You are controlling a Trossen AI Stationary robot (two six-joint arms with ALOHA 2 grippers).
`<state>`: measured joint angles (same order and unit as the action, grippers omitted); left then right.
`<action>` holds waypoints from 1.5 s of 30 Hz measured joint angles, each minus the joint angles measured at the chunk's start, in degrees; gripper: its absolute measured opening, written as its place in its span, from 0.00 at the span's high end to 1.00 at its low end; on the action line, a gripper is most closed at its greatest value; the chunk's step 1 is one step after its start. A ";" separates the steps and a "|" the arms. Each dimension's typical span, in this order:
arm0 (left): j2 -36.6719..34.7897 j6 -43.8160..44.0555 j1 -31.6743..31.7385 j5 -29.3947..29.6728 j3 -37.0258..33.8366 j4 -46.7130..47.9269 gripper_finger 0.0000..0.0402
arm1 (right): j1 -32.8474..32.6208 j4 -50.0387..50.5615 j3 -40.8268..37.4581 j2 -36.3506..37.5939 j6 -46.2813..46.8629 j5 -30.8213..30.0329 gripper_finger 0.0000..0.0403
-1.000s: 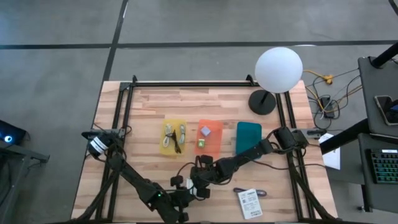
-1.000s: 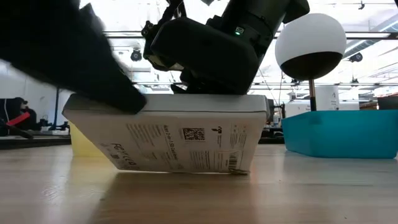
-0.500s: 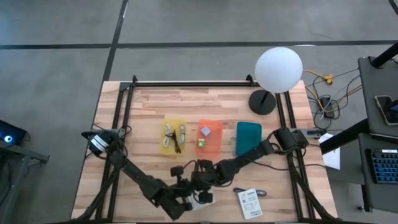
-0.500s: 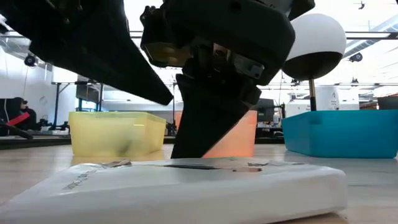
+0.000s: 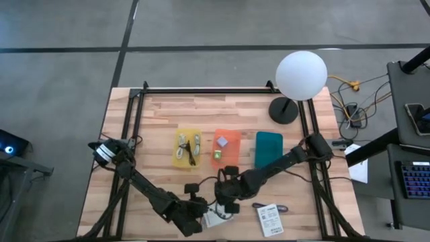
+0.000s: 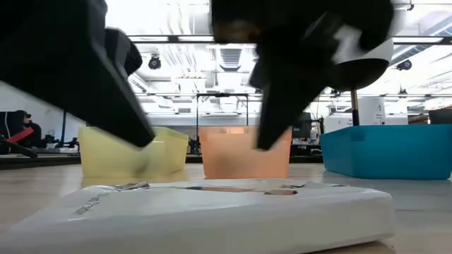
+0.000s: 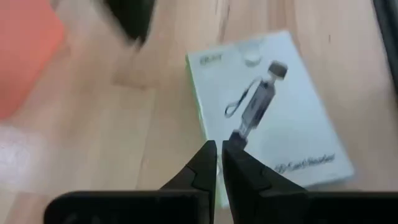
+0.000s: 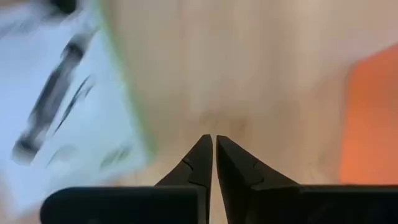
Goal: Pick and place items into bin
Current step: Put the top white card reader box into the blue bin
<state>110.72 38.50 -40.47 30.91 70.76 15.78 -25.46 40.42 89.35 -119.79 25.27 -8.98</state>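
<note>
A white packet [image 5: 216, 218] printed with a cable adapter lies flat on the table near its near edge; it fills the foreground of the low view [image 6: 212, 212]. My left gripper [image 7: 217, 149] is shut and hovers over the packet's [image 7: 273, 118] edge, coming from the left. My right gripper [image 8: 214, 140] is also shut, above the bare wood just beside the packet [image 8: 68, 106], on its far-right side. In the low view both grippers hang clear above the packet. A second white card [image 5: 269, 218] lies to the right with a black cord [image 5: 282, 210] beside it.
Three bins stand in a row mid-table: yellow [image 5: 187, 148] with cables, orange [image 5: 226, 148] with small cubes, teal [image 5: 269, 149]. The white globe lamp [image 5: 301, 75] stands at the far right corner. A black frame rail runs along the left, far and right edges of the table.
The packet stood tilted up on one long edge between the grippers a second ago, then tipped over and now lies flat. The right gripper, whose finger was on the packet's top half a second ago, has risen clear and shifted slightly right.
</note>
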 joint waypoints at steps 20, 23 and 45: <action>0.42 -1.33 0.46 -5.48 -4.78 -8.75 0.97 | -5.57 -7.96 -1.96 -1.18 18.39 26.14 0.97; 0.25 -1.37 0.61 -2.70 -4.41 -8.78 0.97 | -5.68 -10.31 -1.96 -2.02 18.71 26.11 0.97; 2.31 -0.50 2.46 -4.76 -4.34 -7.55 0.97 | -5.12 -14.60 -1.96 -4.96 20.39 16.29 0.97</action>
<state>113.03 38.00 -38.01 26.15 66.41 8.23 -30.58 25.82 87.39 -124.75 45.66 7.31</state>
